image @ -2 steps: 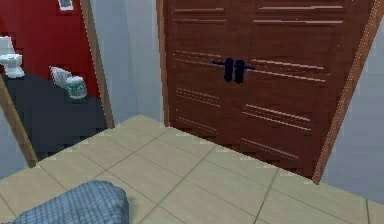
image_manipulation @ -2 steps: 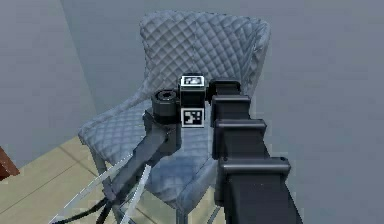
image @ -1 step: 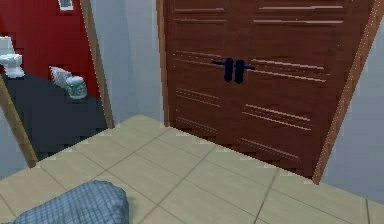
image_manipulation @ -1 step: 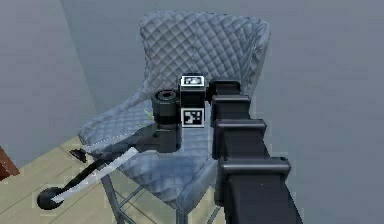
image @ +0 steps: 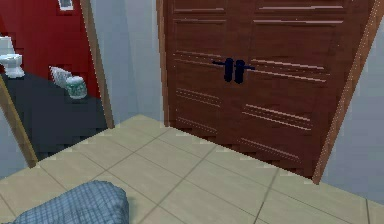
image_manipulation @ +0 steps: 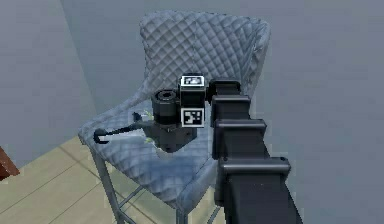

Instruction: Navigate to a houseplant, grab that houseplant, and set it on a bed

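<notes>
In the arm side view, the dark arm rises from the bottom edge. Two white marker squares stand at its far end. Left of them is the gripper, its dark body and thin fingers reaching left in front of the seat of a blue-grey quilted chair. I cannot tell whether it holds anything. In the forward view, a small white and green thing stands on the dark floor of a room beyond an open doorway on the left.
A dark red-brown double door with black handles stands ahead. The left doorway leads to a red-walled room with a white toilet. A blue quilted edge lies at the bottom left. Beige tiled floor lies between.
</notes>
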Available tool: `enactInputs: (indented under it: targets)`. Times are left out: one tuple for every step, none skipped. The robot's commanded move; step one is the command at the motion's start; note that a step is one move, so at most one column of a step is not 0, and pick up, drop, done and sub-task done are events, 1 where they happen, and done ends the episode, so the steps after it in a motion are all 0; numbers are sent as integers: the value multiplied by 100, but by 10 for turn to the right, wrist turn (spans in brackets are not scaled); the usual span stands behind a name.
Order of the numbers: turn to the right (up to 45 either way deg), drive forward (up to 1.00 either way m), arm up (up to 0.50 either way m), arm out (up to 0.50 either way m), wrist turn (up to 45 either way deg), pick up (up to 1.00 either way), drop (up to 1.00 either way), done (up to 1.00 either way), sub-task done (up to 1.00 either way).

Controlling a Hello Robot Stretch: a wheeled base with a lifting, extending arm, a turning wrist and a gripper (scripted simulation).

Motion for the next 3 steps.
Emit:
enactInputs:
  targets:
    - [0, 0, 0, 0, 300, 0, 0, 0, 0]
    - [0, 0, -14, 0, 0, 0, 0, 0, 0]
    - [0, 0, 0, 0, 0, 100, 0, 0, 0]
